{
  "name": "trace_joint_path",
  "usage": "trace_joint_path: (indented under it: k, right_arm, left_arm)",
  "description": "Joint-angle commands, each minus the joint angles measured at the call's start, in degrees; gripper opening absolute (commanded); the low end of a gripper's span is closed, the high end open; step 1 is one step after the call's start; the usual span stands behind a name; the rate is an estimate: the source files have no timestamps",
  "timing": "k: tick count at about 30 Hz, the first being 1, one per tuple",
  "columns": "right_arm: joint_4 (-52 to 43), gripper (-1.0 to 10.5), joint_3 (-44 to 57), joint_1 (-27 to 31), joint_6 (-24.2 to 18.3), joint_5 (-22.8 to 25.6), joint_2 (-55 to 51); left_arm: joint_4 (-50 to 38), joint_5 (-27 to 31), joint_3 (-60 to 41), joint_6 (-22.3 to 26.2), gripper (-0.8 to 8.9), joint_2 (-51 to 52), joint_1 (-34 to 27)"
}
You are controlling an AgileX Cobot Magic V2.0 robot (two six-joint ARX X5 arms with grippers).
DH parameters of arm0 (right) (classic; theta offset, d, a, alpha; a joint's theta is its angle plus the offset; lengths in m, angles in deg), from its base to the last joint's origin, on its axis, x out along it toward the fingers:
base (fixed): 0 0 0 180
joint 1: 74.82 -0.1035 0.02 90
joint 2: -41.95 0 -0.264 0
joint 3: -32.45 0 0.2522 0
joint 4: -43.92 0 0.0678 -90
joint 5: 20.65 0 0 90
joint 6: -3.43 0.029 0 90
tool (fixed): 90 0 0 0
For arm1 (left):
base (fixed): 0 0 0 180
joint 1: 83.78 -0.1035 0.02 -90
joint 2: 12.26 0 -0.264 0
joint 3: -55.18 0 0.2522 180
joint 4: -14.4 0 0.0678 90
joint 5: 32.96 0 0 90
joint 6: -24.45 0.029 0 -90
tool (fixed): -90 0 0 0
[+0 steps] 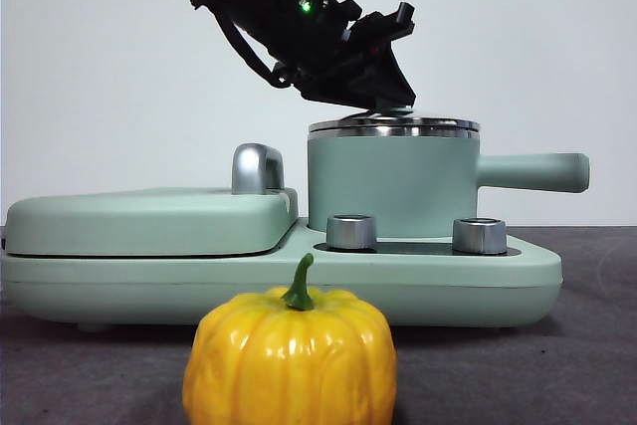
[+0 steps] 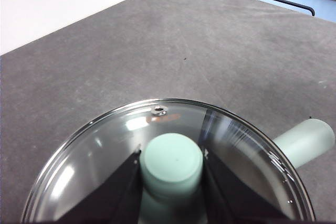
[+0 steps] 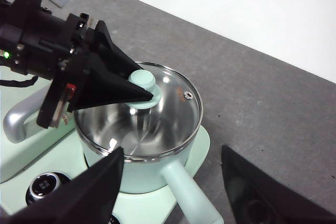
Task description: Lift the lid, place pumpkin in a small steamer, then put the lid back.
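Observation:
The small steamer is a mint green pot with a long side handle, standing on the right side of the appliance. The glass lid rests on its steel rim. My left gripper reaches down from the upper left, and its jaws press both sides of the lid's mint knob. The right wrist view shows the same hold on the lid over the steamer. The pumpkin sits on the table in front of the appliance. My right gripper hangs open, high and clear of the pot.
A wide mint appliance base carries the pot and two silver dials. Its flat mint cover with a steel handle lies to the left. Dark grey table spreads beyond the pot.

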Motion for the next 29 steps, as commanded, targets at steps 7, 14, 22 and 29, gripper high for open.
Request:
trace_joint_path:
  k: [7, 14, 22, 29]
  right_arm:
    - [-0.3, 2.9, -1.2, -0.2, 0.6, 0.0, 0.3]
    - [7.1, 3.0, -1.2, -0.6, -4.2, -6.0, 0.4]
    - [15.5, 3.3, -1.2, -8.6, -9.1, -7.7, 1.7]
    - [15.9, 4.1, -1.2, -22.8, -12.5, -6.9, 8.2]
  left_arm:
    - [3.1, 2.6, 1.6, 0.2, 0.16, 10.9, -1.0]
    - [20.0, 2.6, 1.6, 0.3, 0.16, 21.1, -6.5]
    - [33.6, 2.8, -0.7, 0.9, 0.17, 31.0, -14.3]
    - [40.8, 5.3, -1.4, 2.4, 0.17, 37.0, -20.0]
